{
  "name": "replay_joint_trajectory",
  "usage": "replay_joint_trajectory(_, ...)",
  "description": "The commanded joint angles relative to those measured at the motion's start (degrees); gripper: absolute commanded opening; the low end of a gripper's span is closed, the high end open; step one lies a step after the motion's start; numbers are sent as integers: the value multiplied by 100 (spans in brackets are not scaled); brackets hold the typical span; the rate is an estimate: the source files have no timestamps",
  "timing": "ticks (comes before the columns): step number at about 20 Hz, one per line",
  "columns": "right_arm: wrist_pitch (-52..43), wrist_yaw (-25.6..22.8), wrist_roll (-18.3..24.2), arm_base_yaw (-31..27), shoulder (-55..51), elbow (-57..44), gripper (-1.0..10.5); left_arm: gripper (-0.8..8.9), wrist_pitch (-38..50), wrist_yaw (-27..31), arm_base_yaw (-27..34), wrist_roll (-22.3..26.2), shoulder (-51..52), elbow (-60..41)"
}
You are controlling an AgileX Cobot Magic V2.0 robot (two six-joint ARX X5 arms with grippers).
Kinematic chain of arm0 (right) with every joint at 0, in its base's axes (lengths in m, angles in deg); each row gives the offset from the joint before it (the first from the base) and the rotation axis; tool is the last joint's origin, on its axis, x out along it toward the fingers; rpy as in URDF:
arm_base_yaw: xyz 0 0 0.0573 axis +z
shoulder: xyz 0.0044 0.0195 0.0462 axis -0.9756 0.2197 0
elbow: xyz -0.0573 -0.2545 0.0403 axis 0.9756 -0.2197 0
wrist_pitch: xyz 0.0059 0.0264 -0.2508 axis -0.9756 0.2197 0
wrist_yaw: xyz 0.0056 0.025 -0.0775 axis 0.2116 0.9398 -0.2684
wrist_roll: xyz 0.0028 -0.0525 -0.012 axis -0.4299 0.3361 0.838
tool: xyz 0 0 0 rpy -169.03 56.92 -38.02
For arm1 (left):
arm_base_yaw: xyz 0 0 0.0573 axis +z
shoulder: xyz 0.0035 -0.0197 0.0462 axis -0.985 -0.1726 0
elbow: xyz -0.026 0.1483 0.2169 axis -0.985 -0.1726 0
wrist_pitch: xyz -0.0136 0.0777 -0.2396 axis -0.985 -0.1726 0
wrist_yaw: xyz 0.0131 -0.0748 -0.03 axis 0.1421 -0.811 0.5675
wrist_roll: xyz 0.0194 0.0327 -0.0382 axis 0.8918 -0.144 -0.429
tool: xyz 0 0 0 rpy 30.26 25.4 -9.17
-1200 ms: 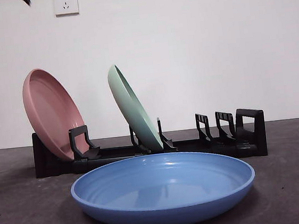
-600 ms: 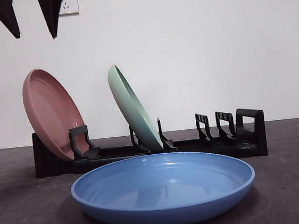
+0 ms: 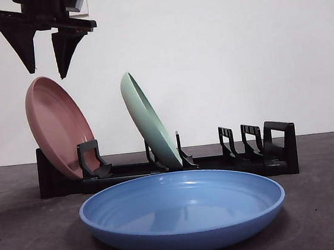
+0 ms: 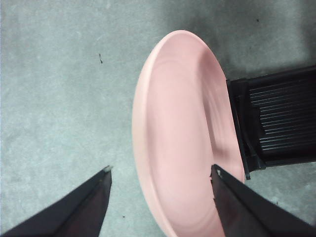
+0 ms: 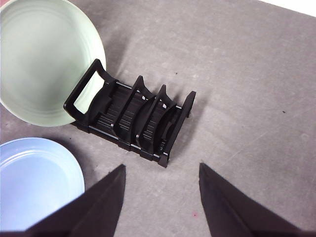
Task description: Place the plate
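Note:
A blue plate (image 3: 183, 210) lies flat on the table in front of the black rack (image 3: 230, 160); its edge also shows in the right wrist view (image 5: 34, 182). A pink plate (image 3: 56, 126) leans in the rack's left end and a green plate (image 3: 149, 122) stands in a middle slot. My left gripper (image 3: 44, 69) is open and empty, hanging just above the pink plate's top rim; in the left wrist view (image 4: 160, 170) its jaws straddle the pink plate (image 4: 180, 133). My right gripper (image 5: 160, 168) is open, high at the top right corner of the front view, above the rack's empty end (image 5: 133, 118).
The rack has several empty slots at its right end (image 3: 265, 147). A white wall with a socket (image 3: 80, 11) stands behind. Bare grey table (image 5: 247, 98) lies around the rack.
My left gripper has come down from the top left corner and to the right, and now hangs just above the pink plate. The plates and right arm have not moved.

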Motion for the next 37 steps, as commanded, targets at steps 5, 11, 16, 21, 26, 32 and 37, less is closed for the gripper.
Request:
replay_joint_trajectory(5,11,11,-107,28,50,55,237,304,39,98,-37,59,-385,175)
replay_joint_trajectory(11,55,13,-107,28,50,55,237,175,-17,295,-37,55,-468,175)
replay_joint_trajectory(16,61,11,-107,28,50,55,237,113,-92,673,-37,55,-466,175)
replay_joint_trajectory(21,96,11,-107,28,50,55,237,7,-94,745,-48,74,-466,175)
replay_joint_trajectory(26,96,11,-107,28,50,55,237,7,-144,745,-48,74,-466,179)
replay_joint_trajectory(32,98,11,-107,28,50,55,237,7,-278,1318,-92,153,-466,214)
replay_joint_trajectory(37,101,13,-109,28,50,55,237,7,-363,1725,-149,195,-466,651)
